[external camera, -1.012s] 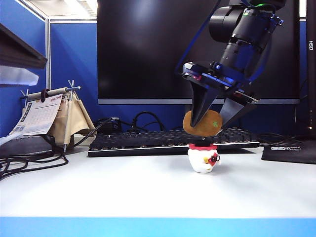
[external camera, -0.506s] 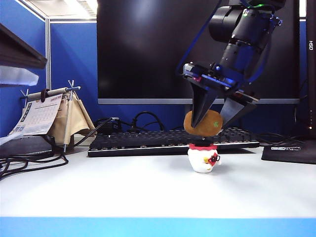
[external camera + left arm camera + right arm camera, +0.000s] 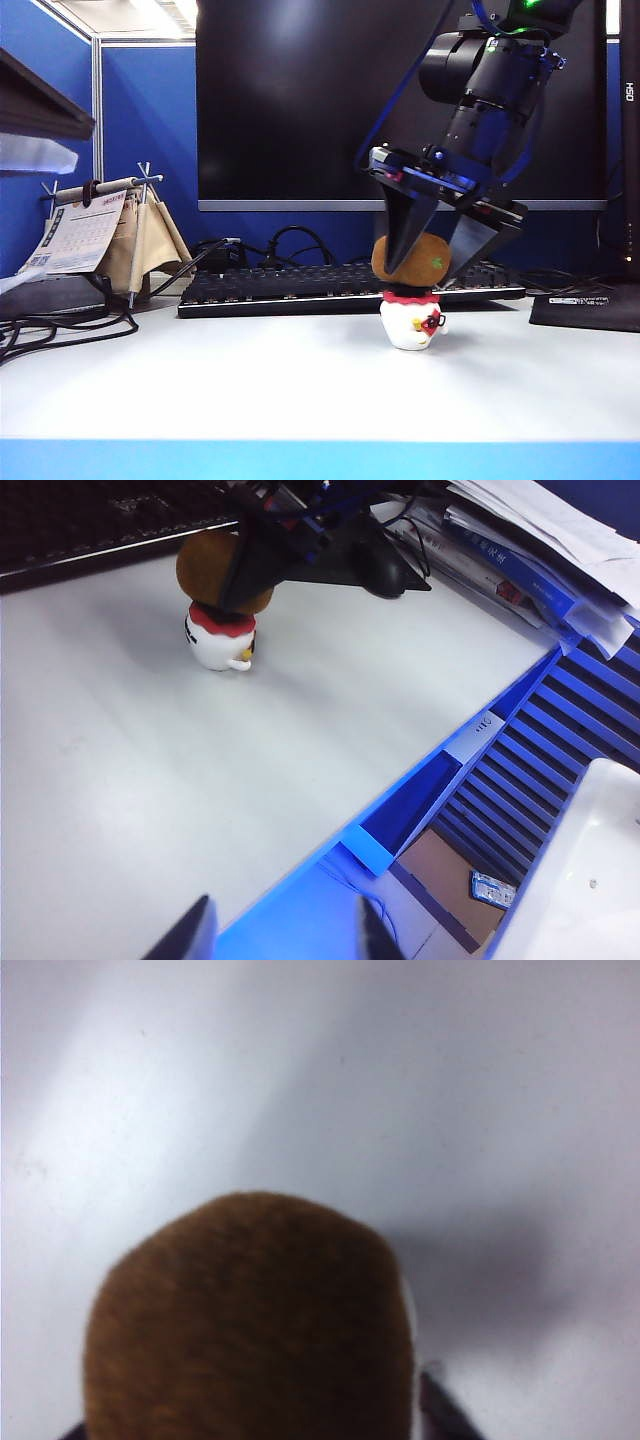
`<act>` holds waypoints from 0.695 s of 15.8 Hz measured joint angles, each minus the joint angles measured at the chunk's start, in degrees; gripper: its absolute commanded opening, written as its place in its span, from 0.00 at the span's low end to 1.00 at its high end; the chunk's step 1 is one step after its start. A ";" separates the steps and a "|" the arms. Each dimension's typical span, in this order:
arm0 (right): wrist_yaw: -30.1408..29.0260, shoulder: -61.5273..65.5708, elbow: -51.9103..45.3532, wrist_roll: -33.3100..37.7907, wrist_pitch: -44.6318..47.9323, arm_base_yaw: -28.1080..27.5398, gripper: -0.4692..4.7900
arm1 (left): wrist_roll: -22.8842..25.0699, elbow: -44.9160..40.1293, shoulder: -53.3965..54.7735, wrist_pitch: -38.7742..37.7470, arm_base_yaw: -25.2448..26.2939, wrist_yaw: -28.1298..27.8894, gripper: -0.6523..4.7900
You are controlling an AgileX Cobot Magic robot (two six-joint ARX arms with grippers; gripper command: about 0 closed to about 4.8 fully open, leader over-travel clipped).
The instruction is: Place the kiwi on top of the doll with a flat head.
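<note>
Kiwi [image 3: 411,260] resting on the doll with a flat head [image 3: 411,319], right gripper [image 3: 437,262] straddling it with jaws parted; left gripper [image 3: 283,932] spread, well away from doll; hazard: wider fruit may roll off if a withdrawing finger brushes it.

Bright overhead light washes the white worktop [image 3: 250,380] evenly in the exterior view, sharp all over, though the monitor [image 3: 300,100] stays dark with a faint sheen. The right wrist view is soft: the kiwi [image 3: 250,1320] fills its lower left, blurred, casting a grey smudge of shadow. The left wrist view is clear, with mild glare.
</note>
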 measured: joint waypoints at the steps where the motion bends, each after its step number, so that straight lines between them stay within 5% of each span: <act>1: 0.02 0.00 0.00 -0.02 -0.02 0.00 0.91 | 0.00 0.00 0.00 0.00 0.00 -0.02 0.46; 11: 0.09 -0.13 0.02 -0.76 -0.20 0.00 1.00 | 0.22 0.00 0.00 0.00 0.00 -0.02 0.46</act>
